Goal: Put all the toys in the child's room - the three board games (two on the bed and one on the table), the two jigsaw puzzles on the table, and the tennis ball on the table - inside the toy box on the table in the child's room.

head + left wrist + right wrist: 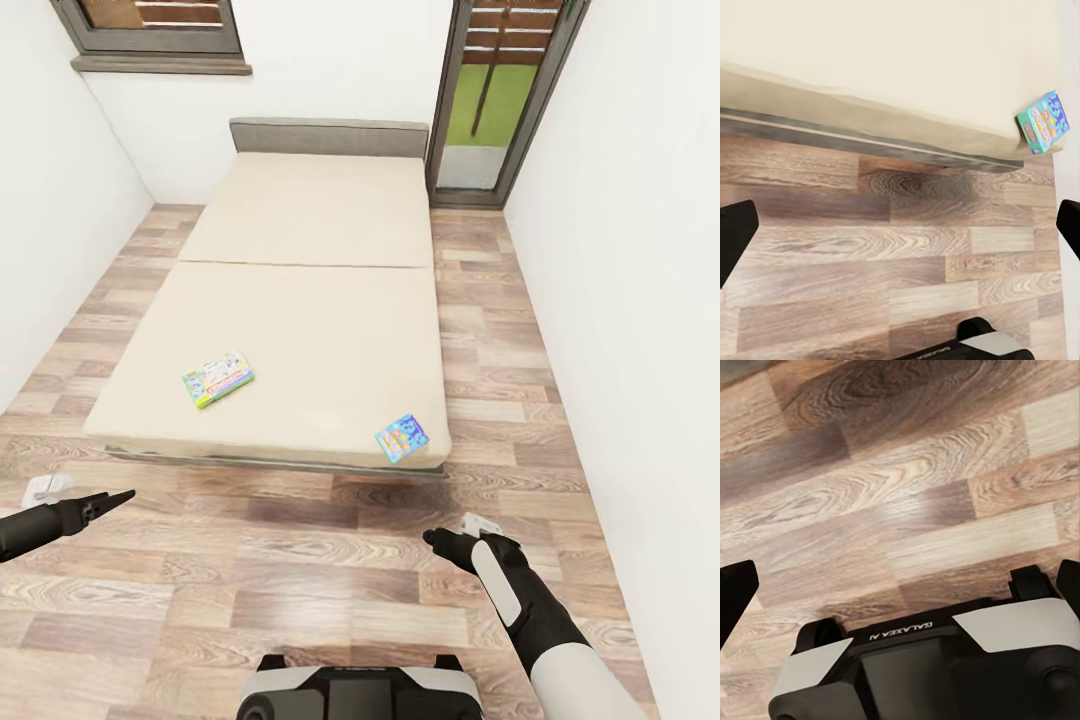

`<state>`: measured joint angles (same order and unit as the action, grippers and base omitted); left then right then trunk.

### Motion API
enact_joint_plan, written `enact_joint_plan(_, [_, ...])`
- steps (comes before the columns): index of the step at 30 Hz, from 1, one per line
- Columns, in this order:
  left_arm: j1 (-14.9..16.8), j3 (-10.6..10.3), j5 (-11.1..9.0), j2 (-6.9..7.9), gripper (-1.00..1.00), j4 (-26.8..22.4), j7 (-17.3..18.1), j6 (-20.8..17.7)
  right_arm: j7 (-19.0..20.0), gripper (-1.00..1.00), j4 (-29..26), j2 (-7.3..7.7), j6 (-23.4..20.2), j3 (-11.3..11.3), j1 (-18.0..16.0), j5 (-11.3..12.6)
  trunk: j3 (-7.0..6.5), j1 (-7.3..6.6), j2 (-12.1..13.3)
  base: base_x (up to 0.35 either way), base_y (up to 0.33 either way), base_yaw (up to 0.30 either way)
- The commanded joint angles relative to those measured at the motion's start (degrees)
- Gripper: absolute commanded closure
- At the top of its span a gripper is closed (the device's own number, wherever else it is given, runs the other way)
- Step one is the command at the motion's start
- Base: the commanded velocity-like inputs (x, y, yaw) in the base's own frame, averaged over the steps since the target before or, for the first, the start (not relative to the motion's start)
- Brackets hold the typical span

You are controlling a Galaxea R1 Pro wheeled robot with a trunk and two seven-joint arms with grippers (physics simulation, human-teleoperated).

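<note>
Head: bed (300, 300) center frame, green board game (218, 379) on its lower left, blue board game (402, 437) at its lower-right corner. Left pincer (118, 497) is open; right pincer (432, 538) can't tell.
Left wrist: blue game upper right, fingers (735, 232) spread.
Right wrist: floor (900, 495), robot base (922, 660).

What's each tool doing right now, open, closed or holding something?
Left tool: open, fingers spread wide over bare wood-plank floor, holding nothing.
Right tool: open, also empty.

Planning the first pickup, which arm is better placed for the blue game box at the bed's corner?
Right, probably. The blue game box lies at the bed corner nearest the right gripper; the left gripper is farther off.
</note>
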<state>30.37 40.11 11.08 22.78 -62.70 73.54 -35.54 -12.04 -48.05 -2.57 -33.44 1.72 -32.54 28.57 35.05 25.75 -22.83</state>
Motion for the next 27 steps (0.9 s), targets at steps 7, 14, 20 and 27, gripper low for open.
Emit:
enact_joint_plan(7, [0.1, 0.1, 0.5, -0.14, -1.0, -0.1, 0.5, -0.6, -0.6, -1.0, -0.1, 0.07, -0.1, 0.1, 0.1, 0.6, -0.6, 0.04, -0.1, 0.0, 0.0, 0.114])
enact_joint_plan(14, [0.1, 0.1, 0.5, -0.16, -1.0, -0.1, 0.5, -0.6, -0.6, -1.0, -0.1, -0.03, -0.1, 0.1, 0.2, 0.6, -1.27, 0.04, -0.1, 0.0, 0.0, 0.124])
enact_joint_plan(20, [0.1, 0.1, 0.5, -0.12, -1.0, -0.1, 0.6, -0.6, -0.6, -1.0, -0.1, 0.03, -0.1, 0.1, 0.2, 0.6, -1.84, 0.04, -0.1, 0.0, 0.0, 0.125])
enact_joint_plan(27, [0.1, 0.1, 0.5, -0.1, -1.0, -0.1, 0.6, -0.6, -0.7, -1.0, 0.0, 0.02, -0.2, -0.2, 0.2, 0.7, -2.51, 0.04, -0.1, 0.0, 0.0, 0.125])
